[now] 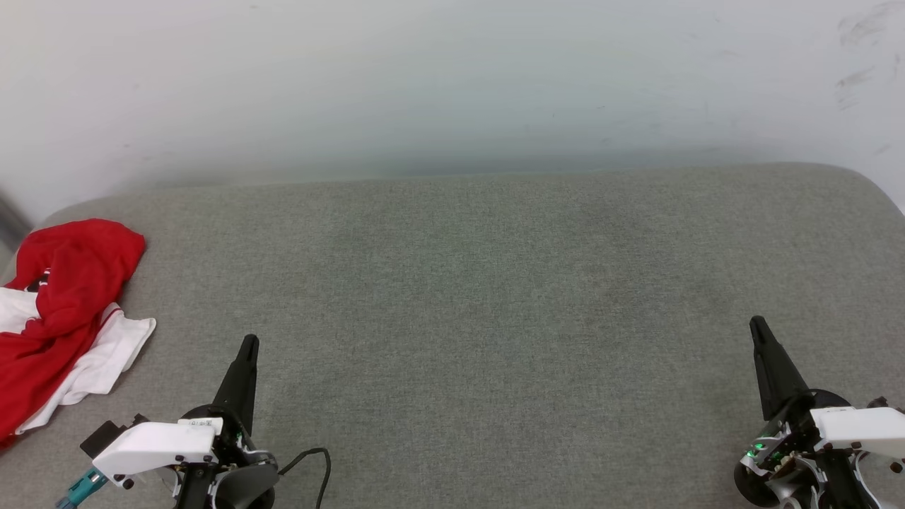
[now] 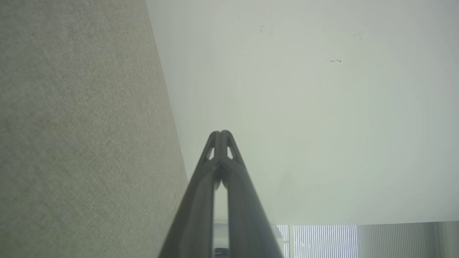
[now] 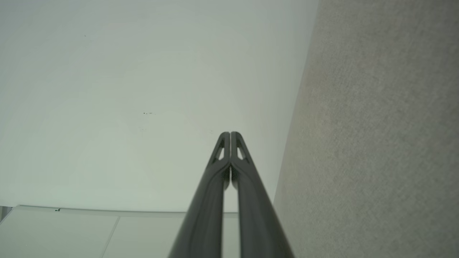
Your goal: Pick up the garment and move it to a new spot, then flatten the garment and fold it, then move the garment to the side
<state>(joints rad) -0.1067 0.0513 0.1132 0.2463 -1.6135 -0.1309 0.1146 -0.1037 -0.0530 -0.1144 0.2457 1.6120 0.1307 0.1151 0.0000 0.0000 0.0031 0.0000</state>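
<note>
A crumpled red-and-white garment (image 1: 63, 297) lies heaped at the left edge of a grey cloth-covered tabletop (image 1: 452, 297), close to its rounded far-left corner, with part of it running out of the head view. One white sleeve spreads toward the near side.

The left gripper (image 1: 248, 345) hangs over the near-left part of the tabletop, just right of the garment and clear of it. Its fingers are pressed together on nothing, as the left wrist view (image 2: 220, 134) confirms. The right gripper (image 1: 757, 325) sits well apart over the near-right part, its fingers likewise closed and empty in the right wrist view (image 3: 230, 134).

Between the two lies a broad bare stretch of grey cloth, reaching back to the far edge, where a scuffed white wall (image 1: 452, 85) rises directly behind. The far-right corner is rounded too. A black cable (image 1: 318, 459) loops beside the left wrist. Vertical blinds (image 2: 322, 240) show past the wall.
</note>
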